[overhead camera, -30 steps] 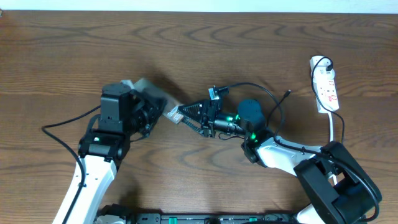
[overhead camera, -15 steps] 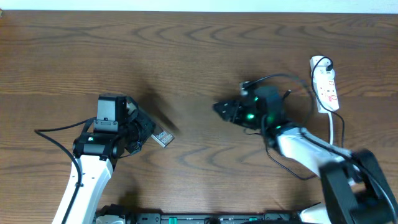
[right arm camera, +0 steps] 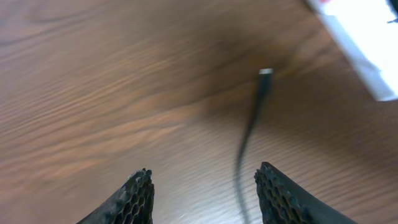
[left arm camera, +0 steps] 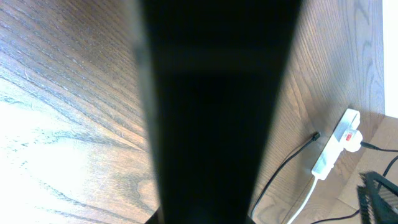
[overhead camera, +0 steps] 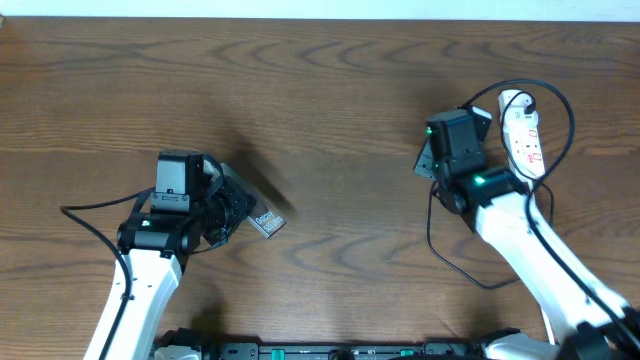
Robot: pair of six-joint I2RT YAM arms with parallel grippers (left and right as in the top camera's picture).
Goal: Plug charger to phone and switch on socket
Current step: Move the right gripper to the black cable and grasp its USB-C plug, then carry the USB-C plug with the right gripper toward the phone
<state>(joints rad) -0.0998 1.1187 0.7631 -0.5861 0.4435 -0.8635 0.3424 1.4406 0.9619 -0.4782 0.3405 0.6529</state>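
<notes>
My left gripper (overhead camera: pixel 238 212) is shut on the phone (overhead camera: pixel 266 222), which sticks out to its right well above the table. In the left wrist view the phone (left arm camera: pixel 211 112) is a dark slab that hides the fingers. My right gripper (overhead camera: pixel 432 158) is open and empty, close left of the white socket strip (overhead camera: pixel 523 135). In the right wrist view the charger's connector tip (right arm camera: pixel 265 73) lies loose on the table ahead of my open fingers (right arm camera: pixel 205 186), its cable blurred between them. The strip's edge (right arm camera: pixel 364 46) shows at top right. The black charger cable (overhead camera: pixel 432 232) loops round the right arm.
The socket strip (left arm camera: pixel 339 142) with its white cord and the cable tip (left arm camera: pixel 316 135) also show far off in the left wrist view. Both arms' bases stand at the table's front edge. Bare wood lies between the two grippers.
My right gripper has moved from beside the phone far to the right, up to the socket strip, and is open with the cable tip loose. My left gripper drew the phone slightly toward the table's front edge.
</notes>
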